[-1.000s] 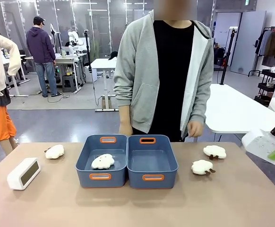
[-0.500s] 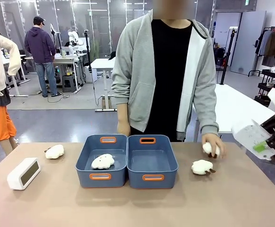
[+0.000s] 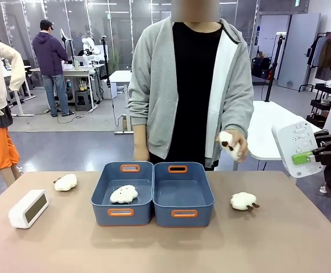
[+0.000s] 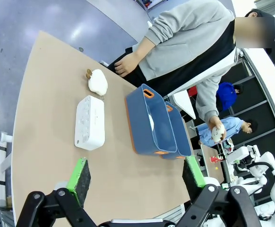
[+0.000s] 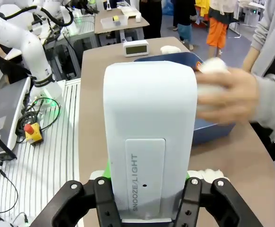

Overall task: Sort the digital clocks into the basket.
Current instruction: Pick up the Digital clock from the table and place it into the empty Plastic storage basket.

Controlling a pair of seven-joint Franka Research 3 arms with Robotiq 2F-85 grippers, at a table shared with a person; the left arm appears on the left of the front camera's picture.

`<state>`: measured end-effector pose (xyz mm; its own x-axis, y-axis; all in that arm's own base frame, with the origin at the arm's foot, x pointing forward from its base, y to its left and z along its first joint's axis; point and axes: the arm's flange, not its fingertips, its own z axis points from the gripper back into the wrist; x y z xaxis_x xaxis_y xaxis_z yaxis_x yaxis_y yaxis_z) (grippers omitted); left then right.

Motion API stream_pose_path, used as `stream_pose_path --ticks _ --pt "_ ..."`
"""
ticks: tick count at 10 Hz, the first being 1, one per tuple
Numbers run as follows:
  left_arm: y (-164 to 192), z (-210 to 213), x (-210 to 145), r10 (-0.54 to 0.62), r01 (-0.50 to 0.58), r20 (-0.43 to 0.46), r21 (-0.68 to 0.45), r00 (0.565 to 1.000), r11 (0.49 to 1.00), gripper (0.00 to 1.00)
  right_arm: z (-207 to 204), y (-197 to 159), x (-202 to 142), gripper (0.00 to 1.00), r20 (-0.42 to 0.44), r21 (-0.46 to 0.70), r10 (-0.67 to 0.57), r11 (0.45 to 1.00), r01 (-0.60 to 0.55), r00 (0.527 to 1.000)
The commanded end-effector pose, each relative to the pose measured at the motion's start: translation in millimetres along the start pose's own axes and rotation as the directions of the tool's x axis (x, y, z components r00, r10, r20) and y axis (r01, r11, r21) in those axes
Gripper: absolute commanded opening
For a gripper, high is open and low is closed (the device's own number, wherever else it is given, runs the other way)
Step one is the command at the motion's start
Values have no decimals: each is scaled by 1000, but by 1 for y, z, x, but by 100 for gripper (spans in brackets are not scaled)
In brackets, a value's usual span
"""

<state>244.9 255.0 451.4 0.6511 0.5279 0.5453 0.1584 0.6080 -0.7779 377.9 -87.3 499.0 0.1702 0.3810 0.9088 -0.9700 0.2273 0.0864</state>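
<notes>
Clock [image 3: 295, 148] w/ dotted front rose above right edge of table [image 3: 154, 250], clamped in right gripper [image 3: 316, 152]; person's hand [image 3: 238, 147] lifted a plush [image 3: 227, 138]. Left gripper [image 4: 136, 174] wide open. Empty basket [image 3: 202, 216] prob. next.

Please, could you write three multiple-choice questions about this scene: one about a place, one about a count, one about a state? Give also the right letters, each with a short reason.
1. Where is the clock with the grey screen?
A) in the left tub
B) on the table, left of both tubs
C) in the right tub

2. How many plush toys lie inside the tubs?
A) three
B) two
C) one

3. What is the state of the right gripper?
A) shut on a white clock
B) open and empty
C) shut on a plush toy

Answers:
1 B: it lies on the bare tabletop near the table's left edge, apart from the tubs.
2 C: only the left tub holds one.
3 A: in the right wrist view it clamps the clock's two sides.
</notes>
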Motion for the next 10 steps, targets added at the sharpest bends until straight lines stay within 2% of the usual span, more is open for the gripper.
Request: stream_pose_path --ticks 1,10 --pt "3 0 3 -19 19 14 -25 1000 1000 100 7 1 -5 0 -5 -14 27 1000 -27 1000" --pt "3 0 3 -19 19 14 -25 1000 1000 100 12 5 -10 0 -9 -14 31 999 -31 999"
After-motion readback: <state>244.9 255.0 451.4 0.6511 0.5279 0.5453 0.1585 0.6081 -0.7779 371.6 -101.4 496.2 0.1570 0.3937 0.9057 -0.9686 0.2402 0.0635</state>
